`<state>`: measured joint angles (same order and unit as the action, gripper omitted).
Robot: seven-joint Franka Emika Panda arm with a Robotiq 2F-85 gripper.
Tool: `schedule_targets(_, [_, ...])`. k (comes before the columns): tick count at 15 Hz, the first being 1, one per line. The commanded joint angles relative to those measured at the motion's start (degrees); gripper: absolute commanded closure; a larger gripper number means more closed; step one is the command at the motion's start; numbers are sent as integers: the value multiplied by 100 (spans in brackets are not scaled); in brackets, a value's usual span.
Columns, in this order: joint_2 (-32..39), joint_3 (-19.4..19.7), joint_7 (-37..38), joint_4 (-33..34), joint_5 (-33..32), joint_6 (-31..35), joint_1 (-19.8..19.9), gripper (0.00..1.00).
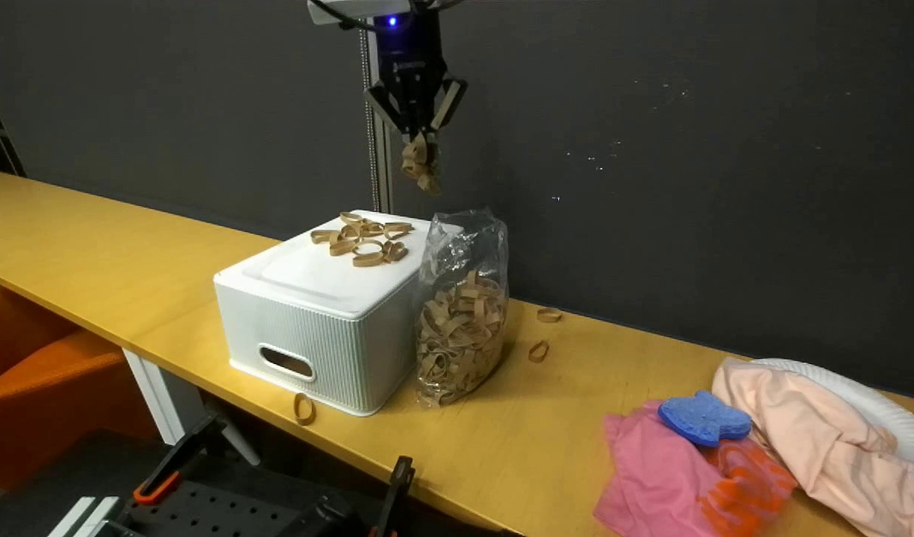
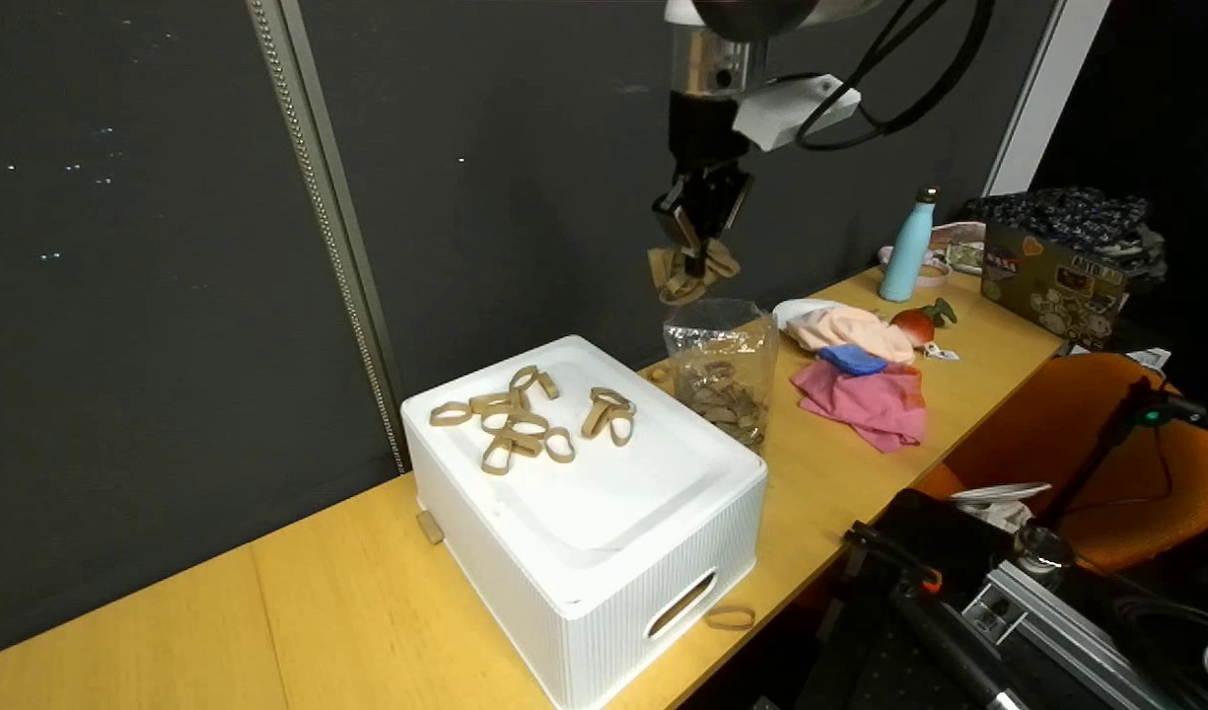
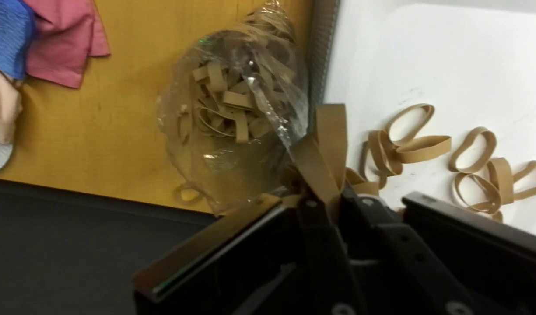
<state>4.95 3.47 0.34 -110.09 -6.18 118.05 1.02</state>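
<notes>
A long wood-toned worktop (image 1: pixel 561 432) bears a white storage box (image 1: pixel 337 343), ribbed along its sides. Just beside the box stands a clear plastic bag (image 1: pixel 464 240), open at the top and partly filled with tan rubber bands (image 3: pixel 238 100). Above these two – the bag lies directly beneath – hangs the end effector (image 1: pixel 420 137), clenched on a bunch of rubber bands (image 3: pixel 331 140) that dangles below it. Loose rubber bands (image 3: pixel 424 151) lie in two clusters on the box's top, and a few single rubber bands (image 2: pixel 429 527) rest on the worktop.
</notes>
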Motion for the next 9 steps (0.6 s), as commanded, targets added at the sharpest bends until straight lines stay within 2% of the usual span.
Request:
schedule_targets(1, [-340, 93, 169, -401, -199, 55, 182, 97])
schedule_targets(9, [-232, 231, 400, -1003, -157, 599, 445, 97])
